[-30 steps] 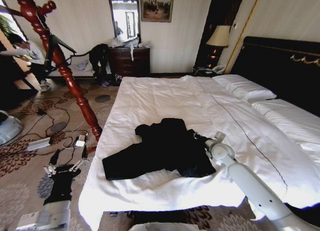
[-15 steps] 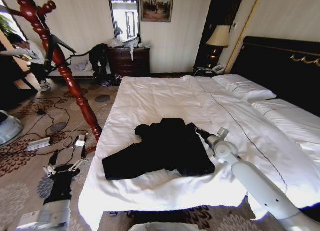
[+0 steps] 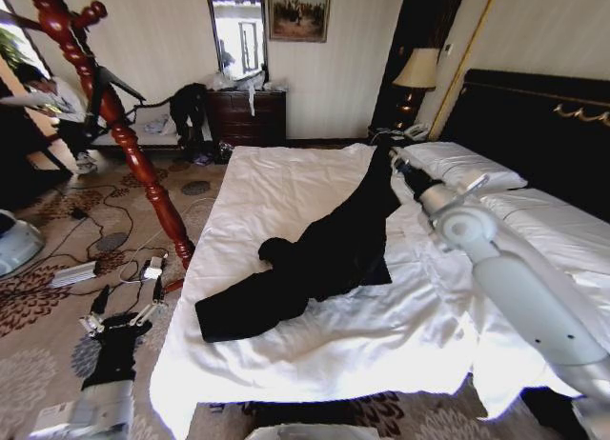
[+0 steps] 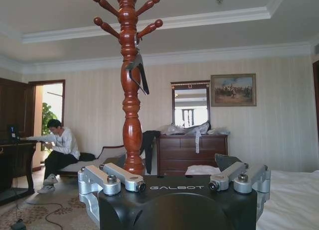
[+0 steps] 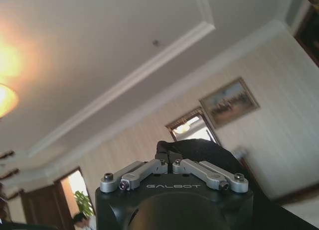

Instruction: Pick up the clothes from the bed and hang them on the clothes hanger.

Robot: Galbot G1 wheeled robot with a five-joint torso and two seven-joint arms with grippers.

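A white, rounded arm (image 3: 534, 288); each black wrist housing reads "GALBOT" behind silver, screw-studded claw linkages (image 5: 174, 172).

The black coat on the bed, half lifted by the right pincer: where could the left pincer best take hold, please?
Probably the low end of the black coat, bunched on the bed nearest the robot's left; come from above. The right pincer already holds the raised end.

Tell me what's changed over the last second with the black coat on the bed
The right claw, shut on the clothes, has risen from the garment's far right corner toward the pillows, pulling one end up off the sheet so the garment stretches diagonally; its lower end still lies on the bed. The clothes hanger has not moved. The left claw is open, facing the stand.
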